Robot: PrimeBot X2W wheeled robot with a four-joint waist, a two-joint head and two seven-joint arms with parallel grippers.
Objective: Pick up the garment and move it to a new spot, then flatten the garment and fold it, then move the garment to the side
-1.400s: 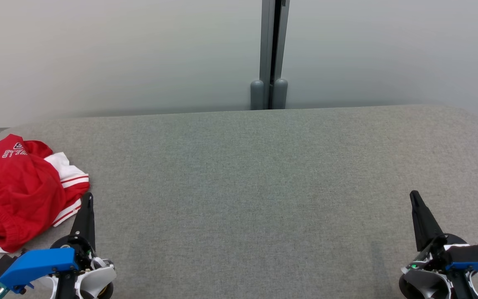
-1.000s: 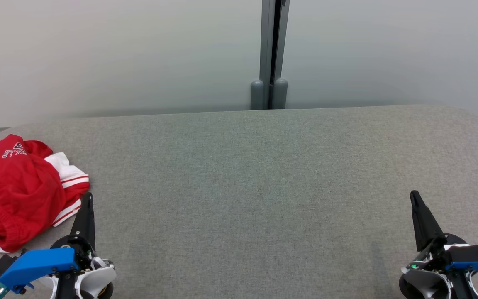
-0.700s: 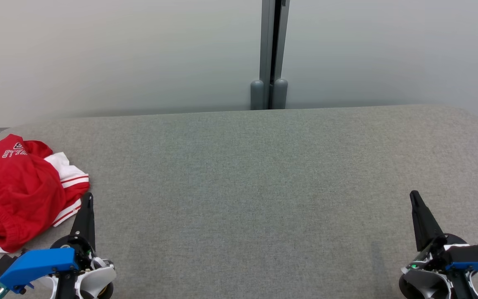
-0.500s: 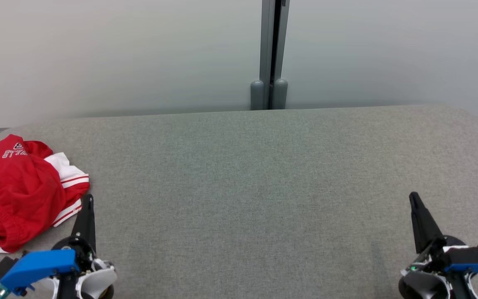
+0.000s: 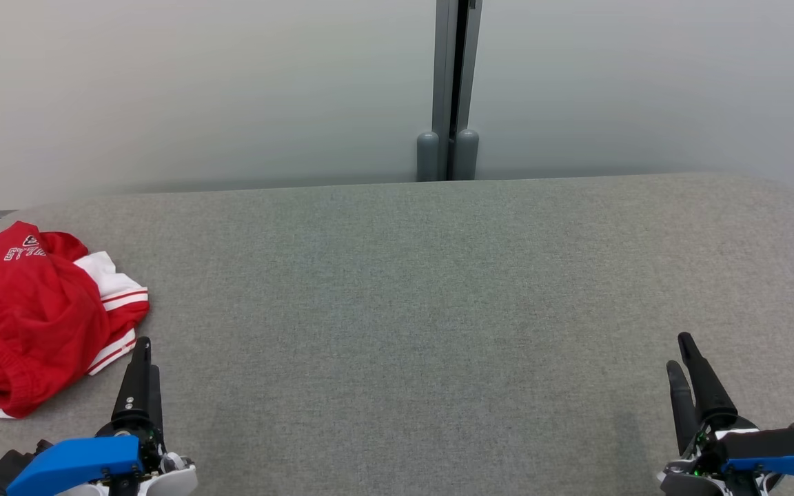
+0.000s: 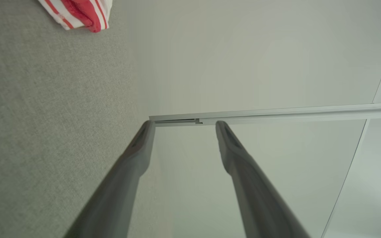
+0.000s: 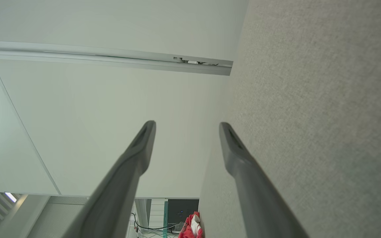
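You see a grey felt table [image 5: 438, 310] before a pale wall [image 5: 197, 89], with a grey post [image 5: 447, 89] dividing its two panels.

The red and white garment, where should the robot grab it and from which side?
Probably pinch a raised red fold on top of the garment, coming from above with the open left gripper, which sits beside its striped hem. It lies crumpled in a heap, so folds stand up to grip.
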